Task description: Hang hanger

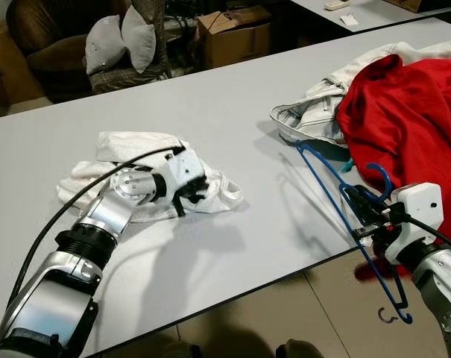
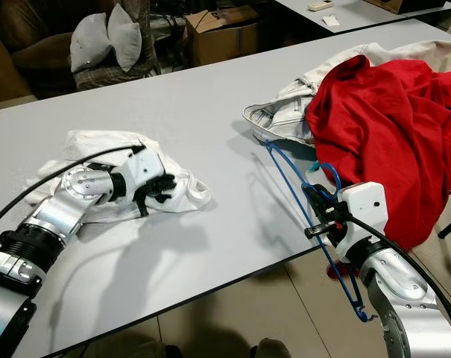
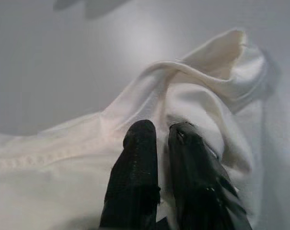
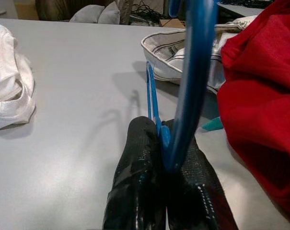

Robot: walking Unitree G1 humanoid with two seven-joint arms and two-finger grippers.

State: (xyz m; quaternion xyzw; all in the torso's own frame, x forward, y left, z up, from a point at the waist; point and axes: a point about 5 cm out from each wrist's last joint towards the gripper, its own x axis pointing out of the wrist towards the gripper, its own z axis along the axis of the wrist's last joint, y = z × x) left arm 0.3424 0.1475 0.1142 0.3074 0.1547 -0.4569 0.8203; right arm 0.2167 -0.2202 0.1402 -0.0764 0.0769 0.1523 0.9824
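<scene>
A blue plastic hanger [image 1: 326, 171] slants over the table's front right edge, its lower part hanging past the edge above the floor. My right gripper [image 1: 359, 205] is shut on its wire near the hook; the right wrist view shows both fingers [image 4: 140, 158] pinching it. A crumpled white garment [image 1: 136, 160] lies on the grey table [image 1: 232, 97] at the left. My left gripper [image 1: 194, 190] rests on that garment's right side, shut on a fold of the cloth [image 3: 192, 96].
A red garment [image 1: 411, 119] and a white jacket [image 1: 311, 115] are heaped at the table's right, just behind the hanger. Beyond the table stand an armchair with grey cushions [image 1: 121, 41] and a cardboard box [image 1: 236, 33]. A second table [image 1: 374, 11] is at the far right.
</scene>
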